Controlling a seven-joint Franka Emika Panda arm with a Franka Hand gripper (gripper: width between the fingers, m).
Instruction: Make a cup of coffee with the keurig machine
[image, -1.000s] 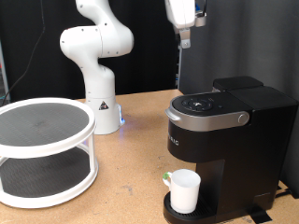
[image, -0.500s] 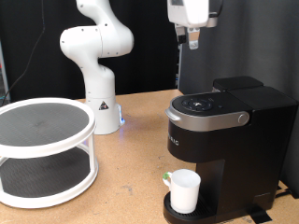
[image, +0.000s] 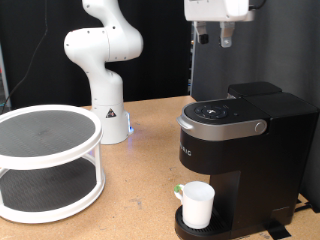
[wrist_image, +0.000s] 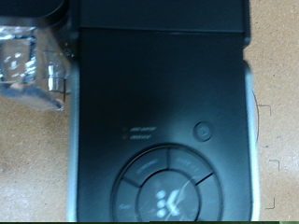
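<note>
The keurig machine (image: 240, 150) stands on the wooden table at the exterior view's right, lid down. The white cup (image: 197, 205) stands on its round drip base under the spout, with something green at its rim. My gripper (image: 214, 38) hangs high above the machine at the exterior view's top, fingers apart and empty. The wrist view looks straight down on the machine's black top (wrist_image: 159, 84), with the round button cluster (wrist_image: 163, 191) and a small round button (wrist_image: 204, 129). My fingers do not show in the wrist view.
A white two-tier round rack (image: 45, 160) stands at the exterior view's left. My own white robot arm (image: 100, 60) stands at the back. A black panel rises behind the machine. Something shiny and crumpled (wrist_image: 23, 61) lies beside the machine in the wrist view.
My gripper has moved towards the exterior view's right and turned, so it now hangs over the machine with both fingers showing side by side.
</note>
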